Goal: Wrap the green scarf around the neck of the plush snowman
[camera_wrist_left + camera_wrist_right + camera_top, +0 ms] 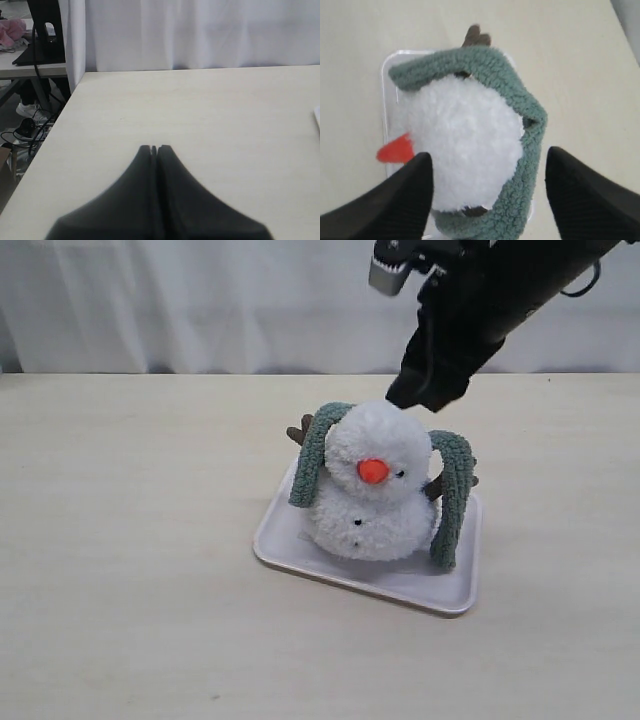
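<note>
The plush snowman (375,502) sits upright on a white tray (452,592), its orange nose toward the front. The green scarf (311,462) runs behind its head, with one end hanging down each side of the body. The front of the snowman's neck (350,502) is bare. My right gripper (424,397) hovers just above and behind the head. In the right wrist view this gripper (488,152) stands open, its fingers either side of the white head (465,135) and the scarf (522,105), touching neither. My left gripper (155,148) is shut and empty over bare table, away from the tray.
Brown twig arms (299,431) stick out behind the scarf on both sides. The pale wooden table (130,540) stretches around the tray. A white curtain (200,300) hangs behind the far edge. The table's edge and floor cables (30,130) show in the left wrist view.
</note>
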You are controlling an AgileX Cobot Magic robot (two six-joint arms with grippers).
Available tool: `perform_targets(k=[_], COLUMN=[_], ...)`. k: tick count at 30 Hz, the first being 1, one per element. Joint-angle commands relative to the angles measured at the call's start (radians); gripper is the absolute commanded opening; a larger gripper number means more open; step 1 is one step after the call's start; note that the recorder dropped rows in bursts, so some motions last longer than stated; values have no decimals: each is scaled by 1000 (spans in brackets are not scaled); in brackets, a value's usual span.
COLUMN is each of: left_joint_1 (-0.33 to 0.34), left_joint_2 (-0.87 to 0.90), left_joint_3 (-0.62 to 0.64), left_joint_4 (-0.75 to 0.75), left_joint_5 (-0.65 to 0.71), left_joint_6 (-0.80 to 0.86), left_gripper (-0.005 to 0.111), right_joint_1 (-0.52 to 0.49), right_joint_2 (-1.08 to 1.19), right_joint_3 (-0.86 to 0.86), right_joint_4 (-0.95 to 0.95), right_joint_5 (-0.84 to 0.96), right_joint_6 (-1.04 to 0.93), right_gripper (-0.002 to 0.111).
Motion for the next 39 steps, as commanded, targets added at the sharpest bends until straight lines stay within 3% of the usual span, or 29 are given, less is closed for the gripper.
perform_targets(k=[1, 8, 13, 15, 19, 21, 25, 30, 35, 39], left_joint_1=[2, 2, 2, 2, 2, 2, 2, 2, 2, 2], left_joint_2=[-2, -2, -2, -2, -2, -2, -2, -2, -2, -2], left_joint_3=[2, 2, 2, 2, 2, 2, 2, 2, 2, 2], left_joint_4=[2, 2, 2, 2, 2, 2, 2, 2, 2, 2], left_joint_5=[-7, -7, -7, -7, -7, -7, -7, -7, -7, -7], left_joint_6=[-7, -7, -7, -7, -7, -7, -7, -7, -7, -7], left_gripper=[0, 0, 0, 0, 0, 0, 0, 0, 0, 0], right_joint_1=[1, 74, 199, 219, 222, 222, 222, 222, 222, 222], right_joint_2=[-64, -83, -38, 10, 126, 174, 236, 287, 340, 376], right_joint_3=[-15, -84, -106, -140, -200, -228, -273, -275, -275, -275], right_joint_4=[16, -30, -258, -314, -299, -299, -299, -350, -497, -504], right_joint_5=[-40, -2, 1, 64, 126, 111, 10, -158, -163, -163], right_joint_6=[227, 344, 654, 744, 837, 889, 903, 907, 949, 949], right_gripper=[40, 4, 6, 14, 41, 46, 34, 4, 4, 4])
